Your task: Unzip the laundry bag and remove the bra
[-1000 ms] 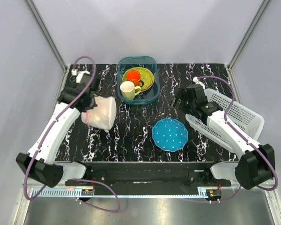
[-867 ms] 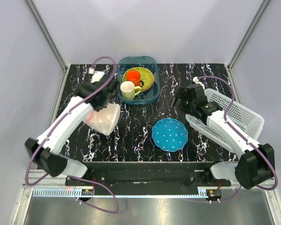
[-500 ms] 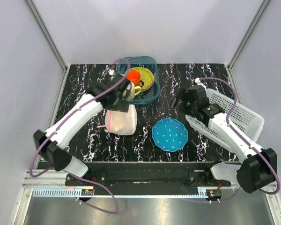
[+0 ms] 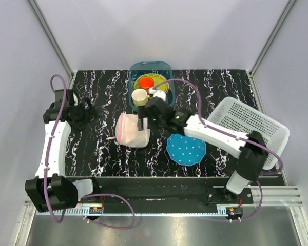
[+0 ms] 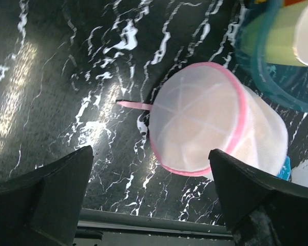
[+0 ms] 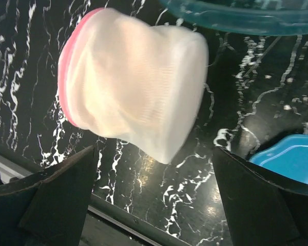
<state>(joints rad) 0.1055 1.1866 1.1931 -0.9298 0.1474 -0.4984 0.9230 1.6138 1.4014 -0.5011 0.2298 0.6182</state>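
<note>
Since round white mesh laundry bag (image 4: 132, 130) lies loose on black marbled counter (image 4: 220, 82), beige bra (image 5: 210, 128) inside, we fear open right hand (image 4: 146, 119) shoves it away; left hand (image 4: 87, 114) open too, well apart.

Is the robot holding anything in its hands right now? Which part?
Nothing is held. The left gripper and the right gripper are both open, and the laundry bag lies free, with no fingers closed on it.

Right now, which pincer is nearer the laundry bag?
Right. The right pincer hangs over the far edge of the laundry bag; the left pincer is off to its left, apart.
</note>
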